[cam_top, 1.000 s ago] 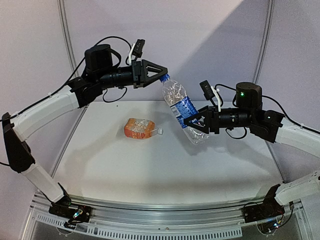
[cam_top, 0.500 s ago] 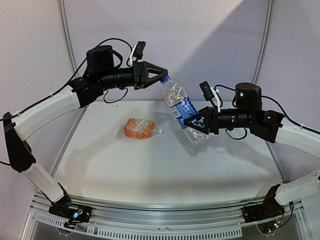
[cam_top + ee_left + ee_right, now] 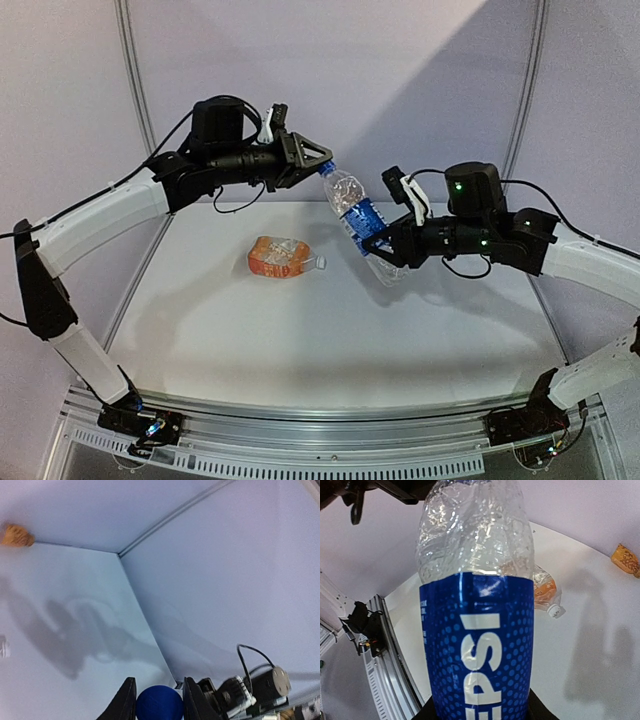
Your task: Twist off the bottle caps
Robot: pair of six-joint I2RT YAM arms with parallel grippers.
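The right gripper is clamping the Pepsi water bottle at its label, holding it tilted above the table's far edge to resist twisting. The left gripper, jaws partly open, is gripping the dark blue cap. The orange bottle is lying capped mid-table

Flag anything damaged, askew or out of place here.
The water bottle is crumpled in its clear upper half; it is held tilted in the air, left gripper on its blue cap, right gripper on its body. The orange bottle lies on its side on the table, white cap on. No spill visible.
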